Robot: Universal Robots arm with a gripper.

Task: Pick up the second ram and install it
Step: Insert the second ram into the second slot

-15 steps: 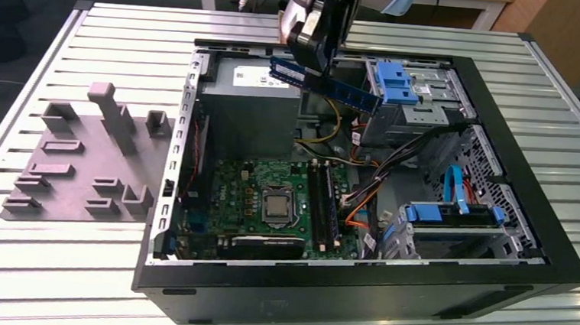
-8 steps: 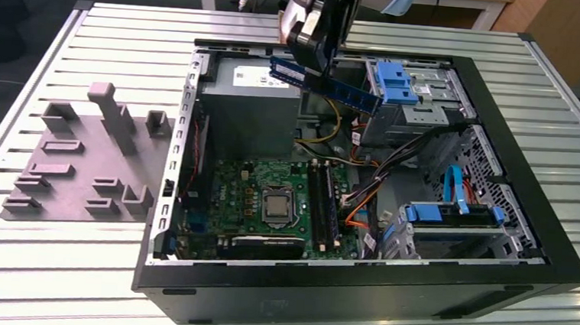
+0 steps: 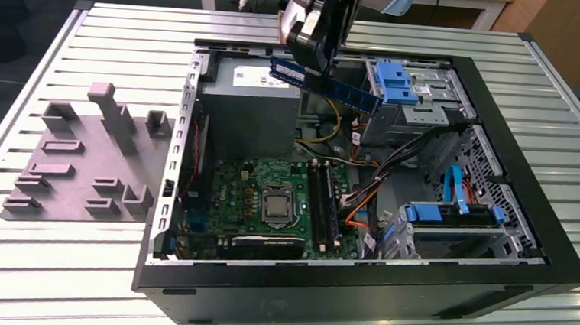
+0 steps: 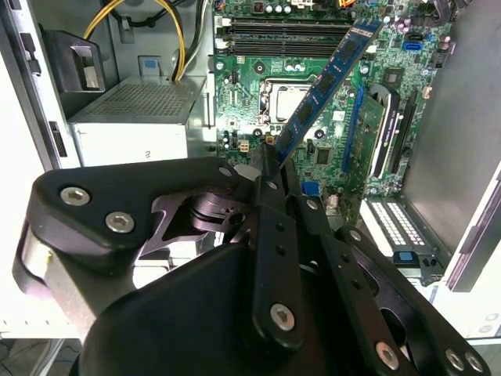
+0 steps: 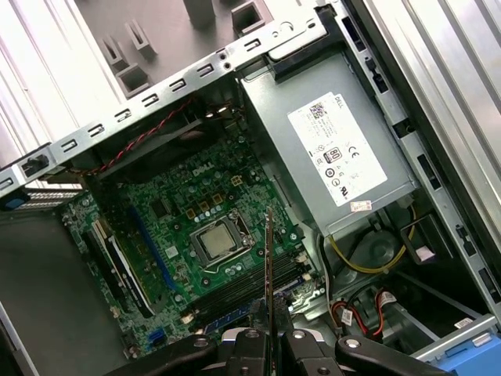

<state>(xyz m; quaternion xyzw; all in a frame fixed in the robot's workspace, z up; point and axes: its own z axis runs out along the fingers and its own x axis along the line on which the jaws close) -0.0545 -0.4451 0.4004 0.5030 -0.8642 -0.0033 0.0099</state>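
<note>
Your end effector point(image 4: 270, 168) pinching second ram point(image 4: 325, 82) near its middle; stick in air, tilted (edge-on in first wrist view). Beneath it, green motherboard point(image 4: 243, 110) inside open case point(image 3: 364, 279). Beyond, slatted surface point(image 3: 125, 36).

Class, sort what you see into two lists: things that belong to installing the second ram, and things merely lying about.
Belong to the job: the second ram, clamped in the gripper above the open case; the motherboard with its long black memory slots.

Lying about: grey moulded tray beside the case; power supply; blue drive brackets.
</note>
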